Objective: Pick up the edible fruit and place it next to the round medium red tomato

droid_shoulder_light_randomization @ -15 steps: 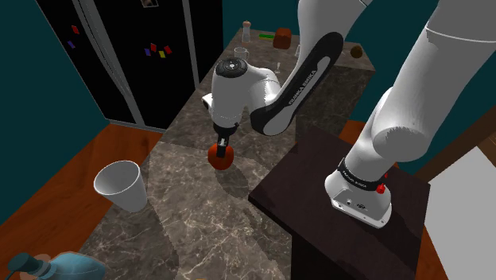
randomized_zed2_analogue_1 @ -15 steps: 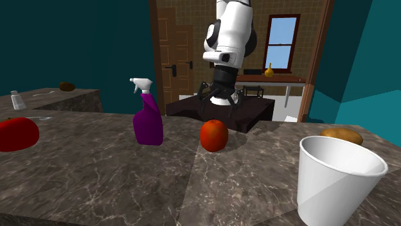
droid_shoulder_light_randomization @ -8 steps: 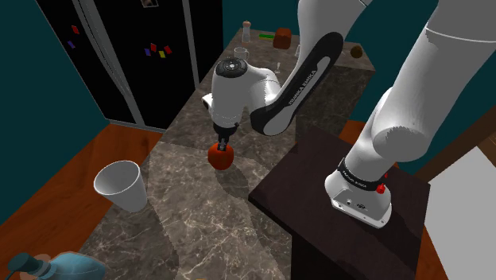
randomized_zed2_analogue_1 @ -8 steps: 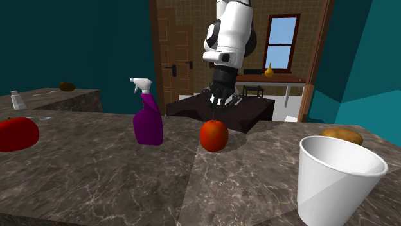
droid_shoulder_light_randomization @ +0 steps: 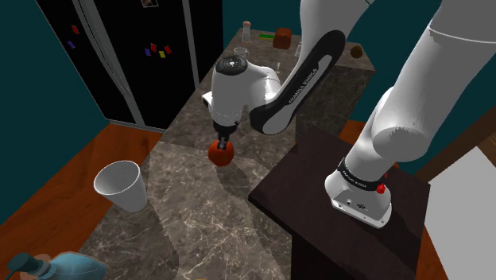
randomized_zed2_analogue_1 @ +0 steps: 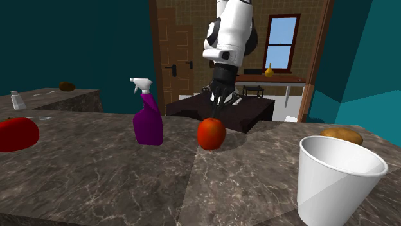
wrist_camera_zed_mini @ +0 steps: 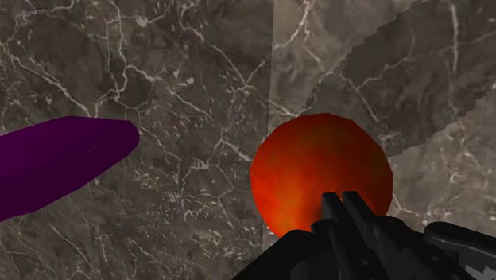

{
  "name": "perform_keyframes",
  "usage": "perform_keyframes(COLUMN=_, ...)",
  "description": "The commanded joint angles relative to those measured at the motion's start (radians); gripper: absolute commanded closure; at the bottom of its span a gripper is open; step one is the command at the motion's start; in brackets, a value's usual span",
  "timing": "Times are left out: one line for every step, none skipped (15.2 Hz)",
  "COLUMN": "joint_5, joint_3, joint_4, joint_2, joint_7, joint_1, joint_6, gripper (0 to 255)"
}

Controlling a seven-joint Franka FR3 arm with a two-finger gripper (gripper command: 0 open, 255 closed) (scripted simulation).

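A red-orange apple point(droid_shoulder_light_randomization: 221, 155) point(randomized_zed2_analogue_1: 211, 135) point(wrist_camera_zed_mini: 310, 171) sits just off the dark marble counter point(droid_shoulder_light_randomization: 199, 215). My black gripper point(droid_shoulder_light_randomization: 224, 143) point(randomized_zed2_analogue_1: 218, 106) point(wrist_camera_zed_mini: 346, 208) comes straight down on its top, fingers pressed together and shut on the apple's top. The round red tomato point(randomized_zed2_analogue_1: 16, 133) lies on the counter at the second exterior view's far left, well away from the apple. Between the two stands a purple spray bottle point(randomized_zed2_analogue_1: 148, 122) point(wrist_camera_zed_mini: 56, 163).
A white cup point(droid_shoulder_light_randomization: 121, 184) point(randomized_zed2_analogue_1: 334, 183) stands near the counter's edge, with a brown potato-like thing point(randomized_zed2_analogue_1: 342, 135) behind it. A small bottle point(randomized_zed2_analogue_1: 18, 99) and a brown lump point(randomized_zed2_analogue_1: 67, 85) are on the far counter. The dark stand point(droid_shoulder_light_randomization: 342, 215) borders the counter.
The fingers closed from wide apart to together on the apple's top. The apple has since shifted slightly up and toward the spray bottle.
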State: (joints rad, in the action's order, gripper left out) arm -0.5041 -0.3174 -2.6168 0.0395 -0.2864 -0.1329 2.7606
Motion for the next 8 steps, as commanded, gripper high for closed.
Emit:
perform_keyframes(joint_5=0.051, joint_3=-0.009, joint_4=-0.003, joint_2=-0.030, joint_7=0.040, joint_1=-0.001, joint_6=-0.021, gripper=255)
perform_keyframes(joint_5=0.075, joint_3=-0.011, joint_4=-0.004, joint_2=-0.046, joint_7=0.061, joint_1=-0.003, joint_6=-0.033, gripper=255)
perform_keyframes(joint_5=0.099, joint_3=-0.013, joint_4=-0.005, joint_2=-0.062, joint_7=0.080, joint_1=-0.005, joint_6=-0.045, gripper=255)
perform_keyframes(joint_5=0.121, joint_3=-0.014, joint_4=-0.005, joint_2=-0.077, joint_7=0.098, joint_1=-0.008, joint_6=-0.057, gripper=255)
perform_keyframes(joint_5=0.143, joint_3=-0.014, joint_4=-0.005, joint_2=-0.092, joint_7=0.116, joint_1=-0.011, joint_6=-0.070, gripper=255)
perform_keyframes(joint_5=0.163, joint_3=-0.014, joint_4=-0.004, joint_2=-0.107, joint_7=0.132, joint_1=-0.015, joint_6=-0.083, gripper=255)
perform_keyframes(joint_5=0.181, joint_3=-0.013, joint_4=-0.003, joint_2=-0.121, joint_7=0.148, joint_1=-0.019, joint_6=-0.096, gripper=255)
perform_keyframes(joint_5=0.199, joint_3=-0.012, joint_4=-0.002, joint_2=-0.136, joint_7=0.162, joint_1=-0.022, joint_6=-0.110, gripper=255)
